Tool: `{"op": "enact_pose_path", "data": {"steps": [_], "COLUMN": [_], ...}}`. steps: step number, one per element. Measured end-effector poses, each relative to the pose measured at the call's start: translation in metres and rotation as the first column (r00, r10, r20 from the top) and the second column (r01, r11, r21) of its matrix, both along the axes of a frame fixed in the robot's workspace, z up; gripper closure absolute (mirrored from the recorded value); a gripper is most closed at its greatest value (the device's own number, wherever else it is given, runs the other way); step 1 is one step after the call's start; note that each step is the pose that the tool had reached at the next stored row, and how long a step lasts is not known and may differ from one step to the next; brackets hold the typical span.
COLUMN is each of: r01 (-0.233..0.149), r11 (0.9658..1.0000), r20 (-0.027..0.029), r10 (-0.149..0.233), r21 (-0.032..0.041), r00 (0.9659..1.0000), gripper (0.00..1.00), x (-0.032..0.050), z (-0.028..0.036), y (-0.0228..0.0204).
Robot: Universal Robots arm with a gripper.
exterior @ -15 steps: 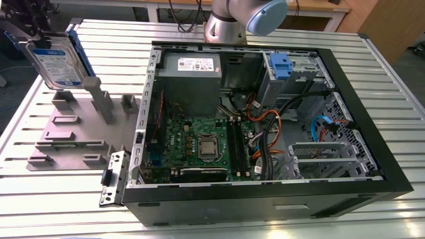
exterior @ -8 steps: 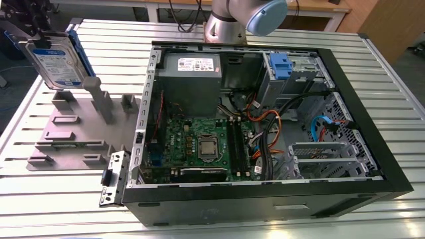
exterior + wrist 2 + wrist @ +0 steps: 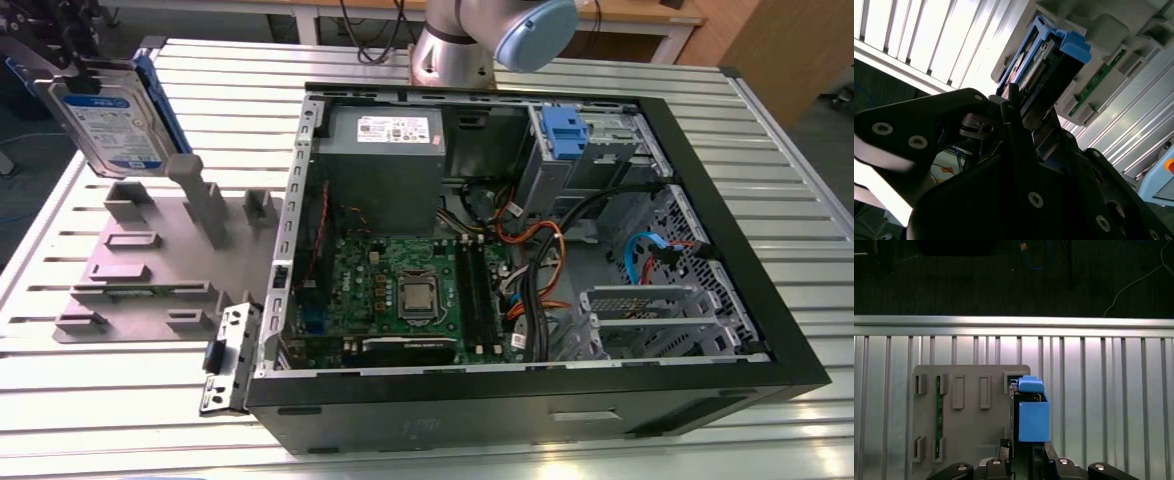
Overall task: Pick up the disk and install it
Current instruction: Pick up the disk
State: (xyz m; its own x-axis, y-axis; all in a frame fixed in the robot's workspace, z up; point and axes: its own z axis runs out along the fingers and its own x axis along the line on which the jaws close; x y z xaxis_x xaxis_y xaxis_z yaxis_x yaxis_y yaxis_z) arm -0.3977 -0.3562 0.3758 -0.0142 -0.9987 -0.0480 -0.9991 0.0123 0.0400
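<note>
2 fingers of the gripper (image 3: 78, 72) clamp the disk (image 3: 120, 125), which hangs below them; better to keep it steady, clear of the grey rack (image 3: 134, 268)

I see a grey holder plate (image 3: 147, 280) lying straight below the claw (image 3: 78, 72), with upright posts and slots. A green circuit strip (image 3: 939, 410) stands in a slot on the side of the plate away from the claw. Everything rests on a slatted metal table (image 3: 747, 120). Well apart from the claw, towards the exterior view's right, an open computer case (image 3: 507, 410) lies on its side. Its grey power-supply box (image 3: 380, 150) fills the corner nearest the claw, with a green motherboard (image 3: 400, 290) beside it. Farther off are a blue tab (image 3: 563, 130) and orange cables (image 3: 534, 235). A loose metal bracket (image 3: 230, 355) sits between plate and case.
</note>
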Motion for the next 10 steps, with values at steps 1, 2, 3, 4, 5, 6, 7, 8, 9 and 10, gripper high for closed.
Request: {"op": "enact_pose_path", "data": {"steps": [1,2,3,4,5,6,7,8,9,10], "r01": [0.0,0.0,0.0,0.0,0.0,0.0,0.0,0.0,0.0,0.0], "r11": [1.0,1.0,1.0,1.0,1.0,1.0,1.0,1.0,1.0,1.0], "r20": [-0.0001,-0.0001,0.0,0.0,0.0,0.0,-0.0001,0.0,0.0001,0.0001], "r10": [0.0,0.0,0.0,0.0,0.0,0.0,0.0,0.0,0.0,0.0], "r21": [-0.0001,-0.0001,0.0,0.0,0.0,0.0,-0.0001,0.0,0.0,0.0], "r00": [1.0,1.0,1.0,1.0,1.0,1.0,1.0,1.0,1.0,1.0], "gripper": [0.65,0.65,0.65,0.65,0.65,0.65,0.65,0.65,0.65,0.65], "x": [0.0,0.0,0.0,0.0,0.0,0.0,0.0,0.0,0.0,0.0], "z": [0.0011,0.002,0.0029,0.0038,0.0048,0.0058,0.0069,0.0078,0.0086,0.0095], "y": [0.0,0.0,0.0,0.0,0.0,0.0,0.0,0.0,0.0,0.0]}}
